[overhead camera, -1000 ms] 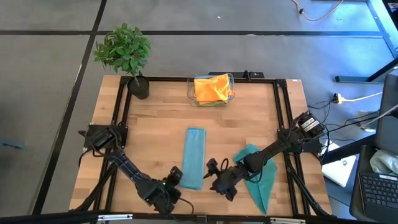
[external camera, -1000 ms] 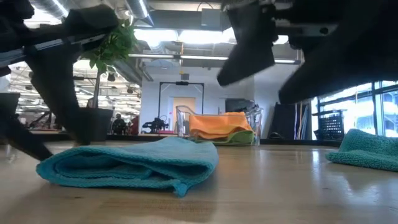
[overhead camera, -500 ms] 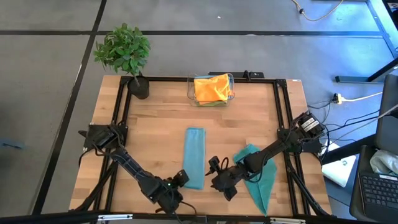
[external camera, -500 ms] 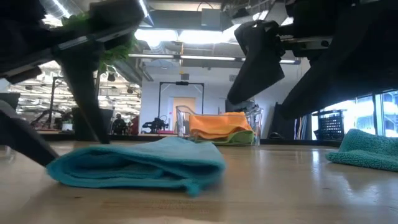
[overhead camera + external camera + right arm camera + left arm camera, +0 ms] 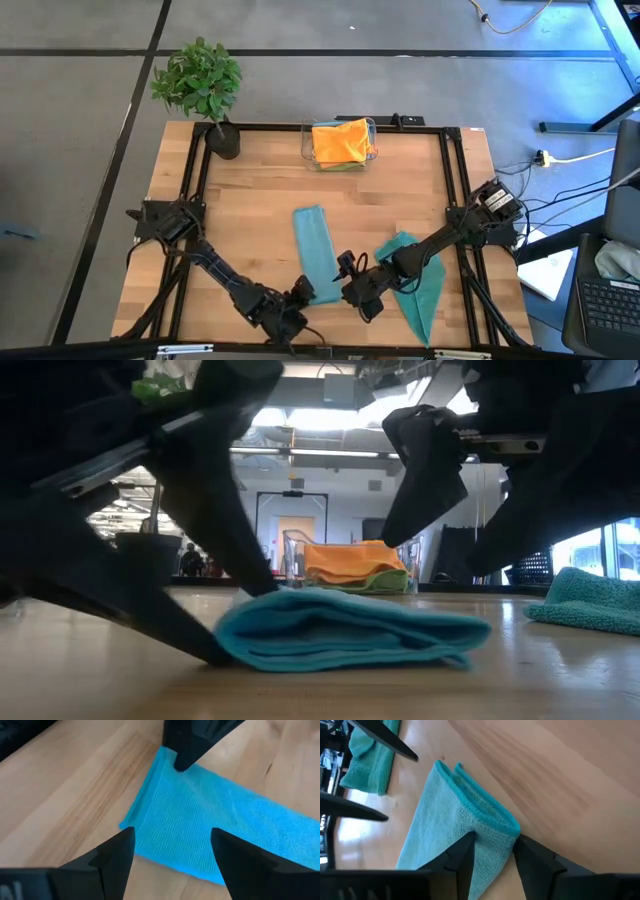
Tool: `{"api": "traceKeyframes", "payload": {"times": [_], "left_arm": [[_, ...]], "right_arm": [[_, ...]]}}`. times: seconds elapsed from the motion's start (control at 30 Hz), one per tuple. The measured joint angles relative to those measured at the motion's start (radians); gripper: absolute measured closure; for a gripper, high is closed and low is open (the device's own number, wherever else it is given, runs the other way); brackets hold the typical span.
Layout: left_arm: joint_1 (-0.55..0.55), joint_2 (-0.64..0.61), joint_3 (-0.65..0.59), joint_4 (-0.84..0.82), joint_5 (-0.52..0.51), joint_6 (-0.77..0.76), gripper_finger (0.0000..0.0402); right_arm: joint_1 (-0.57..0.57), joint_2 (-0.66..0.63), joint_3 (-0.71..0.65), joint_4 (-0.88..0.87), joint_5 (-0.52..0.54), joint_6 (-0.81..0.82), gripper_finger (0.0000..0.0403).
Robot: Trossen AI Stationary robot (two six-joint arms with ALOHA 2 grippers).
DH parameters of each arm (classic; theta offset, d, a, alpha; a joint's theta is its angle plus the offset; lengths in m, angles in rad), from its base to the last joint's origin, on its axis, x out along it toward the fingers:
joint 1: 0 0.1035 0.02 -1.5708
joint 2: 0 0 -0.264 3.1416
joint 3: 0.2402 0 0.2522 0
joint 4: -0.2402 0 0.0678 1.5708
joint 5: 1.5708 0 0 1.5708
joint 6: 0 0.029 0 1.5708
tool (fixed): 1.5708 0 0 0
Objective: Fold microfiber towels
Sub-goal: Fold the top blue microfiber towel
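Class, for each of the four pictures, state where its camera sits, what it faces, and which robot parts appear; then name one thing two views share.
High view: overhead, looking straight down at the wooden table; both arms show.
Low view: at table-top height, looking across the folded teal microfiber towel to the clear plastic bin; arms come in from above.
Left wrist view: on the left arm, facing the towel's end; left gripper straddles it.
Right wrist view: on the right arm, above the towel; right gripper open.
Shared: all four show the same folded towel.
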Motion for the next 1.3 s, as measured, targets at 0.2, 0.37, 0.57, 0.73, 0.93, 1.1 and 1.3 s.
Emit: {"api": "traceKeyframes", "payload": {"times": [0.2, 0.37, 0.57, 0.73, 0.93, 1.1, 1.3], "left_arm": [[0.009, 0.022, 0.002, 0.018, -0.006, -0.024, 0.0271], [0.012, 0.024, 0.002, 0.036, -0.049, -0.03, 0.0271], [0.038, 0.024, 0.002, 0.04, -0.068, -0.032, 0.0271], [0.057, 0.024, 0.0, 0.071, -0.065, -0.036, 0.0271], [0.059, 0.024, 0.0, 0.088, -0.079, -0.065, 0.0279], [0.06, 0.027, -0.002, 0.118, -0.116, -0.181, 0.0325], [0.065, 0.033, -0.005, 0.201, -0.12, -0.21, 0.0395]], "right_arm": [[0.0, 0.015, -0.094, 0.06, 0.001, -0.058, 0.014], [0.008, 0.015, -0.163, 0.237, 0.008, -0.147, 0.014], [0.035, 0.02, -0.166, 0.292, 0.003, -0.222, 0.014], [0.035, 0.054, -0.165, 0.29, -0.012, -0.208, 0.014], [0.036, 0.074, -0.164, 0.313, 0.022, -0.151, 0.014], [0.036, 0.078, -0.165, 0.34, 0.042, -0.136, 0.014], [0.038, 0.08, -0.165, 0.343, 0.126, -0.105, 0.014]]}}
